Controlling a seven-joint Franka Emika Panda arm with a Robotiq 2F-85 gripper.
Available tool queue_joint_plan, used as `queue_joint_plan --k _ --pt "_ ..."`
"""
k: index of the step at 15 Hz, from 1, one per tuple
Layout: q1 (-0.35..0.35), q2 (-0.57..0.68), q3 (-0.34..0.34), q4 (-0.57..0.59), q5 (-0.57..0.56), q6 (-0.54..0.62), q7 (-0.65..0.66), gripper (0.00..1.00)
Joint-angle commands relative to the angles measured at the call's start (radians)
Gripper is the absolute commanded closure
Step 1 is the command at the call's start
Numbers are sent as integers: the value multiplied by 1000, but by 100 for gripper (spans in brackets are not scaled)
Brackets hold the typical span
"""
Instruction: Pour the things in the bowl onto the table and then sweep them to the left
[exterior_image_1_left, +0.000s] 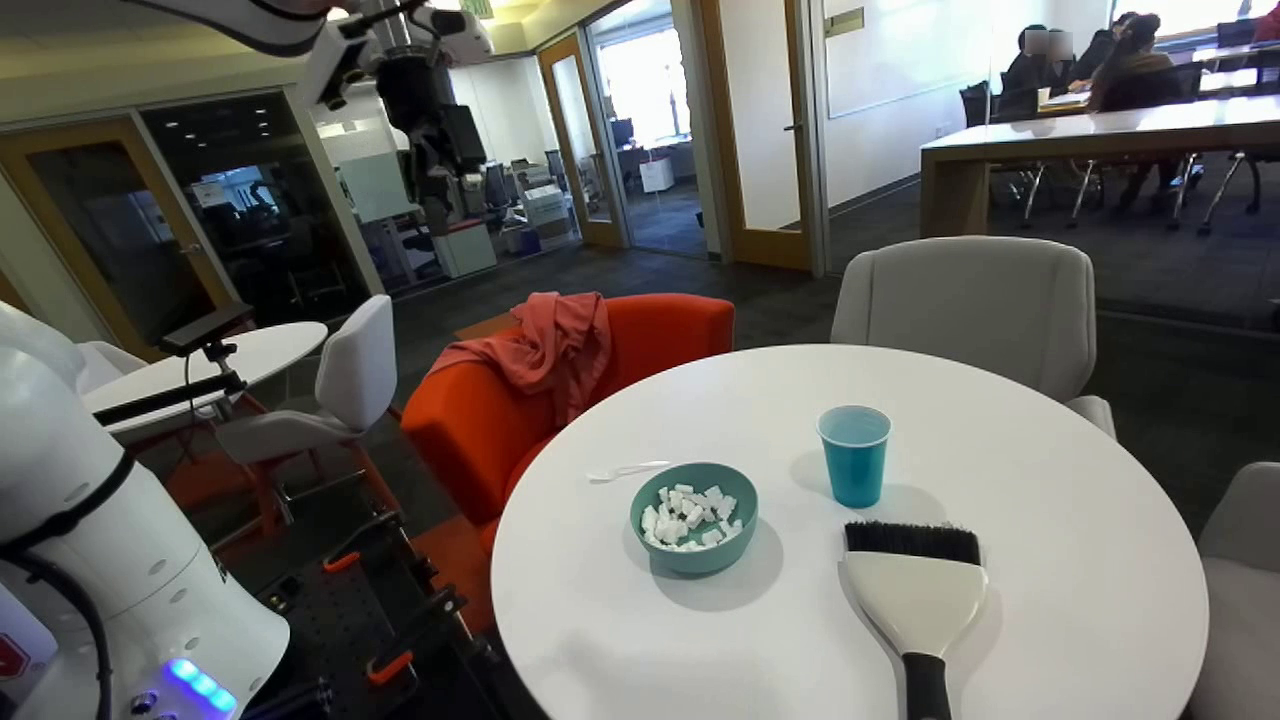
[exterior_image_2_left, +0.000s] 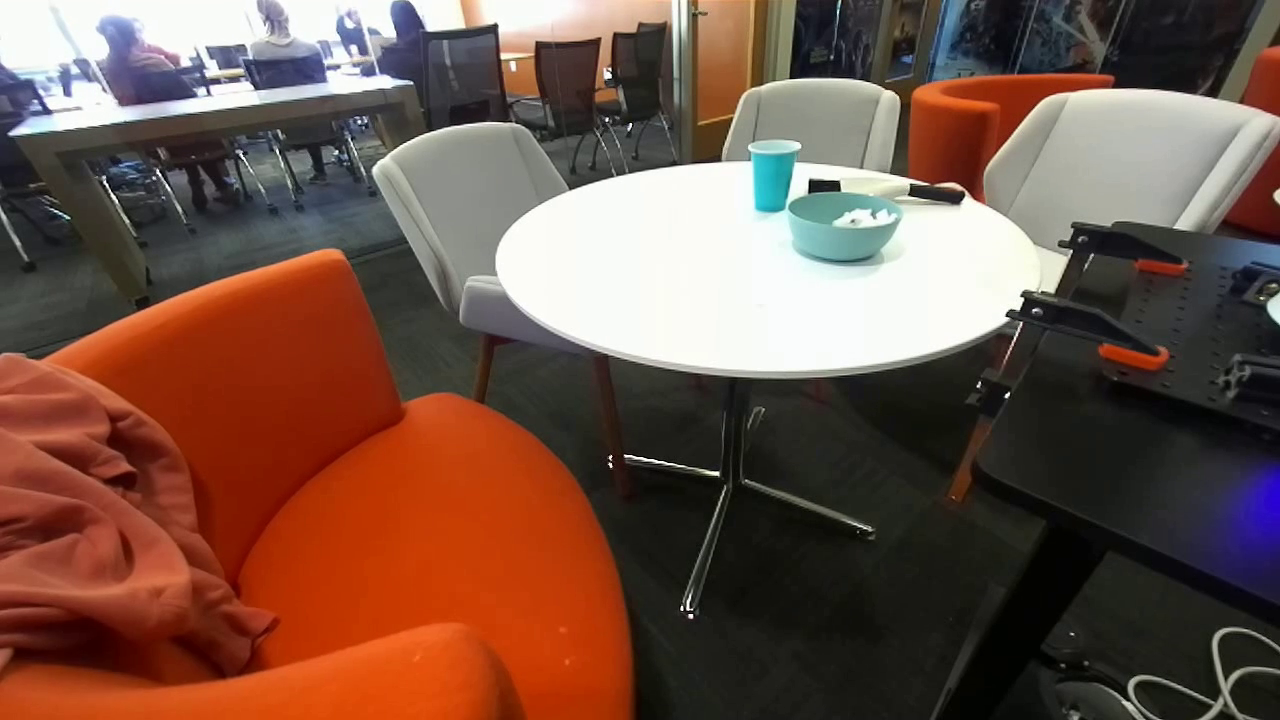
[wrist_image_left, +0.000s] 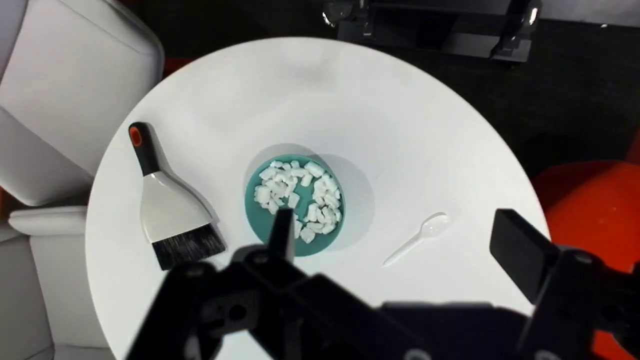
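Overhead, gripper (wrist_image_left: 395, 241) hovering, jaws wide, bowl (exterior_image_2_left: 838, 238) (white bits (wrist_image_left: 327, 212) inside) sitting in from the edge of the tabletop (wrist_image_left: 410, 155).

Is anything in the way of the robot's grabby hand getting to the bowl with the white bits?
Nothing I can see stands between the open gripper and the teal bowl. The white spoon and hand brush lie beside it, apart. The blue cup stands near it too, so coming in from that side might bump it.
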Motion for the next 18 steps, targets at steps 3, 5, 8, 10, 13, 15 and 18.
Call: queue_joint_plan --k 3,5,8,10,13,15,18 --pt "-58 104 -121 -6 -10 111 -121 0" --pt "-57 86 -112 -12 -6 88 -101 0" --pt "-78 123 -130 -10 -12 90 -109 0" --pt "-78 125 -129 -8 -13 90 -109 0" --pt "-81 143 -138 -23 -14 165 -129 0" --pt "-90 192 -159 -23 -19 248 -166 0" --pt "-109 298 -203 -23 14 440 -241 0"
